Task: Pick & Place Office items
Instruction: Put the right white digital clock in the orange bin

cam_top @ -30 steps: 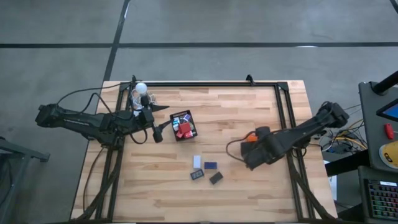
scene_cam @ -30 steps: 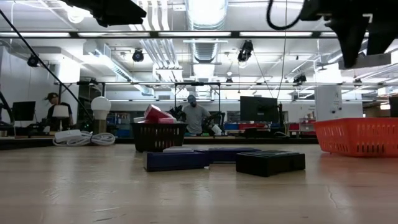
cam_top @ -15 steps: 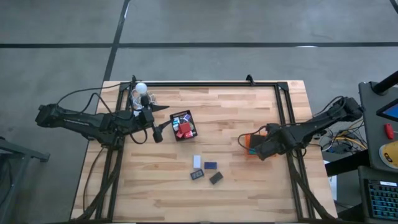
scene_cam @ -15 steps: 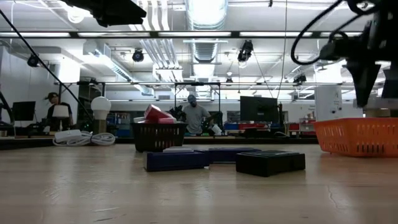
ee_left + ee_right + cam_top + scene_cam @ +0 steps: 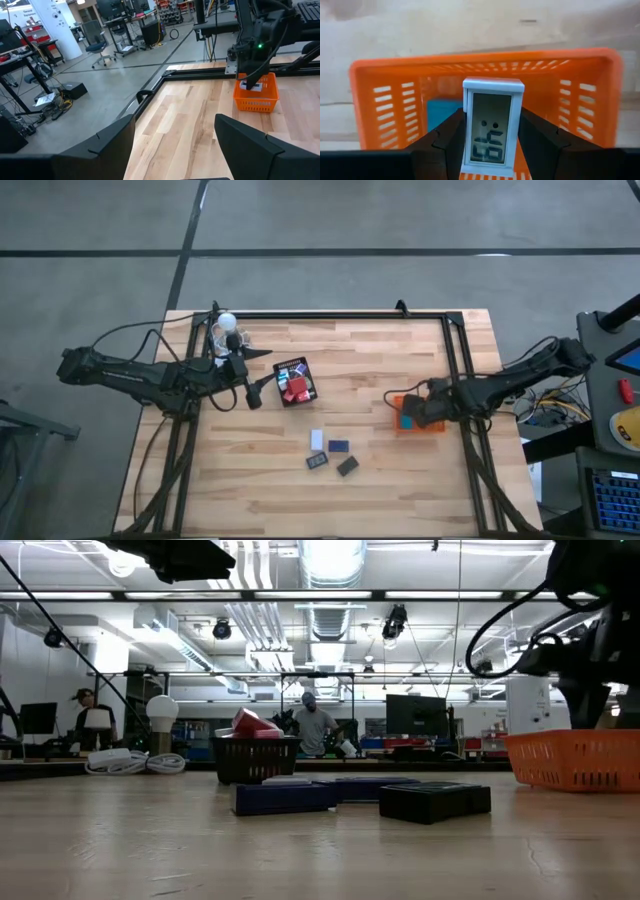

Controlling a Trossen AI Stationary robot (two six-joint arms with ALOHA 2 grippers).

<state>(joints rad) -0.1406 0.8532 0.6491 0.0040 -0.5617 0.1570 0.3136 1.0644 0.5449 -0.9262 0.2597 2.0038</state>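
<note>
— So where does the right gripper (image 5: 490, 145) sit against the orange tray (image 5: 385, 100)?

— Directly above it. Its wrist view looks straight down into the tray, and the jaws are clamped on a small white digital clock (image 5: 492, 127), one finger on each long side. The clock's long axis runs out along the fingers, display facing the camera.

— Anything in the tray already?

— One blue piece (image 5: 442, 112) lies on the tray floor, just beside the clock as seen from above. The high view shows the same blue patch inside the orange tray (image 5: 395, 420), with the right gripper (image 5: 428, 406) over it.

— Then the release is a straight drop?

— I'd judge so: the tray is below the clock, not off to a side, so lowering and letting go should land it inside. The risk I see is the clock tipping onto the blue piece.

— And the other arm?

— The left gripper (image 5: 252, 398) waits open, holding nothing, just beside the black mesh tray (image 5: 295, 367), which holds red pieces.

— What's left on the worktop (image 5: 380, 360)?

— Four items between the two trays: a white block (image 5: 317, 440), a blue one (image 5: 339, 446), and two dark ones (image 5: 317, 462) (image 5: 347, 466). They look about midway between the two grippers, so I can't call either arm nearer.
</note>
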